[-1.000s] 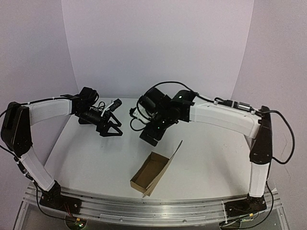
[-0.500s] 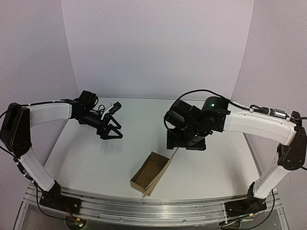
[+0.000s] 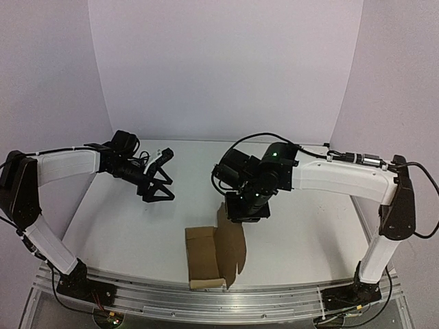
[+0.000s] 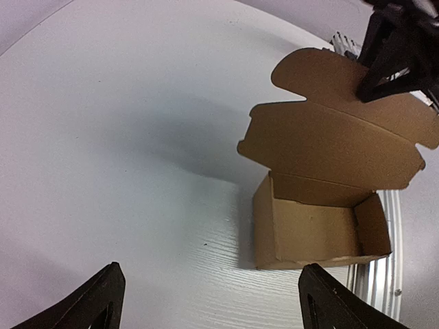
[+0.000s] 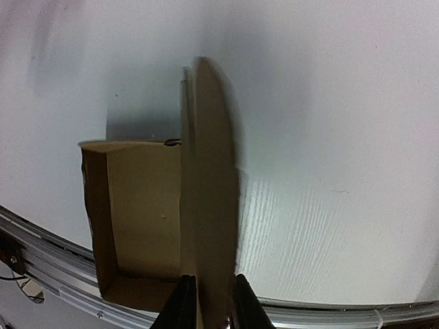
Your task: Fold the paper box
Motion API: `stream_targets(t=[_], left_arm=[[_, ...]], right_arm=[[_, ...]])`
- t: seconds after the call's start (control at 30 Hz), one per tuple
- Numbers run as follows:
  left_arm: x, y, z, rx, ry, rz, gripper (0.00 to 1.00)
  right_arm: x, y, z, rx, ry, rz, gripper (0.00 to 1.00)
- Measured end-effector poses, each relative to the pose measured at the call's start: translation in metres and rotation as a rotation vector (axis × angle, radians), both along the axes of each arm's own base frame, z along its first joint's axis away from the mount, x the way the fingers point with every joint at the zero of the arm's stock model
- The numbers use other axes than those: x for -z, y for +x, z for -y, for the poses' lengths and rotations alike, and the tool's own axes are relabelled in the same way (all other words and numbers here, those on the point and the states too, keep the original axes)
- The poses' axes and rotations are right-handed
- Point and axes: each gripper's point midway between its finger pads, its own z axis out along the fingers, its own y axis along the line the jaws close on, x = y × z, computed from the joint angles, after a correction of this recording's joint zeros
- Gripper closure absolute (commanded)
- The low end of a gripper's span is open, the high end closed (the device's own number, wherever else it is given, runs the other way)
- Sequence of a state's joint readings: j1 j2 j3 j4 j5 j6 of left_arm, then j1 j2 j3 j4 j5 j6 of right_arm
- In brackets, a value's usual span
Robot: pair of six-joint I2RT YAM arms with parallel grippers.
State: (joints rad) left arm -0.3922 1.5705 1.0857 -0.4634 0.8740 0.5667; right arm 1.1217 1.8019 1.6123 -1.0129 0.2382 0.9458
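Observation:
The paper box (image 3: 204, 257) is brown cardboard, open-topped, near the table's front edge. Its lid (image 3: 232, 241) stands up along the box's right side. My right gripper (image 3: 238, 211) comes down on the lid's top edge. In the right wrist view the lid (image 5: 209, 178) runs edge-on between the two fingers, and the right gripper (image 5: 211, 291) is shut on it, with the box's hollow (image 5: 140, 205) to the left. My left gripper (image 3: 157, 189) hovers open over the table, left of the box and apart from it. In its own view the left gripper (image 4: 210, 271) holds nothing, and the box (image 4: 312, 229) and lid (image 4: 336, 140) lie ahead.
A ribbed aluminium rail (image 3: 206, 296) runs along the table's near edge, just in front of the box. White table surface (image 3: 130, 226) lies between the left gripper and the box. Plain walls close the back and sides.
The right arm swung down and its gripper shut on the lid. The box turned from a diagonal lie to square with the front edge, lid now upright. The left gripper barely moved.

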Motion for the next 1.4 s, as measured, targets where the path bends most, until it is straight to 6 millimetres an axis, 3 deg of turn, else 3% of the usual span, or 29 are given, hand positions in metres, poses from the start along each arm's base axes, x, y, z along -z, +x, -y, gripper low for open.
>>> stream_targets(t=[0.13, 0.27, 0.4, 0.63, 0.77, 0.87, 0.97, 1.1, 1.17, 1.23, 1.3, 1.4], left_arm=[[0.023, -0.012, 0.006, 0.027, 0.11, 0.069, 0.13], [0.053, -0.039, 0.017, 0.053, 0.228, 0.087, 0.19], [0.068, -0.04, 0.011, -0.047, 0.288, 0.043, 0.19], [0.072, -0.024, -0.004, -0.296, 0.303, 0.006, 0.36], [0.067, -0.012, -0.008, -0.419, 0.285, -0.019, 0.41], [0.048, -0.022, -0.012, -0.435, 0.205, -0.003, 0.4], [0.027, -0.052, -0.021, -0.369, 0.109, 0.048, 0.35], [-0.004, -0.109, -0.013, -0.012, -0.012, 0.289, 0.29], [-0.006, -0.131, -0.011, 0.166, -0.025, 0.415, 0.29], [0.004, -0.143, -0.011, 0.28, -0.008, 0.477, 0.29], [0.019, -0.152, -0.009, 0.375, 0.022, 0.513, 0.3], [0.042, -0.166, -0.004, 0.499, 0.061, 0.546, 0.3]], right_arm=[[-0.023, 0.009, -0.029, -0.213, 0.024, 0.063, 0.92], [-0.039, 0.021, -0.055, -0.452, 0.001, 0.16, 0.92], [-0.044, 0.044, -0.081, -0.619, -0.066, 0.277, 0.86], [-0.02, 0.075, -0.107, -0.86, -0.251, 0.399, 0.79], [-0.006, 0.086, -0.117, -0.918, -0.299, 0.424, 0.64], [-0.008, 0.088, -0.119, -0.936, -0.293, 0.433, 0.49], [-0.024, 0.09, -0.127, -0.93, -0.247, 0.482, 0.35], [-0.044, 0.082, -0.125, -0.929, -0.198, 0.502, 0.26], [-0.053, 0.077, -0.125, -0.927, -0.141, 0.49, 0.25], [-0.067, 0.076, -0.124, -0.896, -0.051, 0.467, 0.29], [-0.084, 0.086, -0.114, -0.815, 0.057, 0.433, 0.4], [-0.101, 0.127, -0.068, -0.617, 0.166, 0.386, 0.55]])
